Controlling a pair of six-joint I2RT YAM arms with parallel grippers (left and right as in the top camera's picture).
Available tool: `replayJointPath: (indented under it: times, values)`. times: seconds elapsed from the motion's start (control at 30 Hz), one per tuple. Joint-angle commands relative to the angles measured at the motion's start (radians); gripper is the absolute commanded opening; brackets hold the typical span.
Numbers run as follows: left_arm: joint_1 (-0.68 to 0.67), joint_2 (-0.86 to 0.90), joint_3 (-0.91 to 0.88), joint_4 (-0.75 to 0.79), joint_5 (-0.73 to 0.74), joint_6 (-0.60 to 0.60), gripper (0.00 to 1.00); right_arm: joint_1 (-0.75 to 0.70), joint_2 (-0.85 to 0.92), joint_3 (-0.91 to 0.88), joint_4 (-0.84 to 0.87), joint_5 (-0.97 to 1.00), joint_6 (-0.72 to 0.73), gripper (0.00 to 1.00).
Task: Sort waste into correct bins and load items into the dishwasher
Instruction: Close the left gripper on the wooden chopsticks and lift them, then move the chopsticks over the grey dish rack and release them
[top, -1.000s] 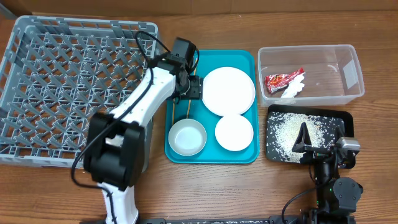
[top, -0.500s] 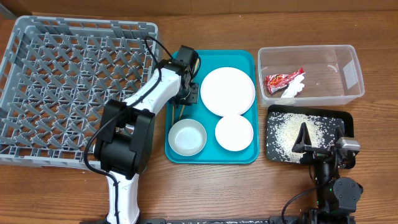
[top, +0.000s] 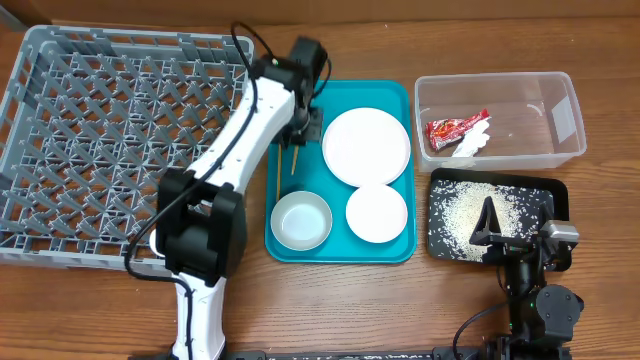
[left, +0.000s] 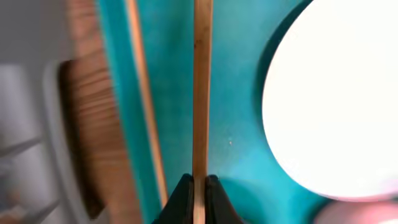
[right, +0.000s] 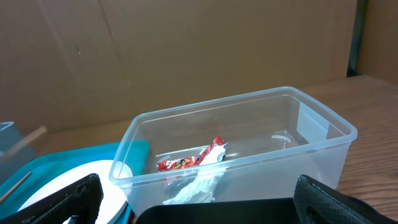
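My left gripper pinches one chopstick over the left side of the teal tray. The other chopstick lies just left of it. My right gripper sits spread wide by the black tray.

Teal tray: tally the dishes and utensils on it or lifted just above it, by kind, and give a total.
Plates: 2
Bowl: 1
Chopsticks: 2, one clamped in the jaws of the left gripper
Total: 5
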Motion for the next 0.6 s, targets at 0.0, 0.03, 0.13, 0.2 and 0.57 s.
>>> replayJointPath:
  times: [0.0, 0.03, 0.13, 0.2, 0.57]
  values:
    - [0.029, -0.078, 0.094, -0.087, -0.02, 0.007, 0.04, -0.004, -0.012, -0.01, 0.005, 0.001, -0.001, 1.0]
    - [0.034, -0.092, 0.1, -0.113, -0.021, 0.03, 0.04, -0.004, -0.012, -0.01, 0.005, 0.002, -0.001, 1.0]
    - [0.054, -0.13, 0.1, -0.193, -0.093, 0.068, 0.04, -0.004, -0.012, -0.01, 0.005, 0.002, -0.001, 1.0]
    - [0.071, -0.14, 0.099, -0.235, -0.166, 0.068, 0.04, -0.004, -0.012, -0.01, 0.005, 0.002, -0.001, 1.0]
    - [0.231, -0.138, 0.04, -0.258, -0.095, 0.194, 0.04, -0.004, -0.012, -0.01, 0.005, 0.002, -0.001, 1.0]
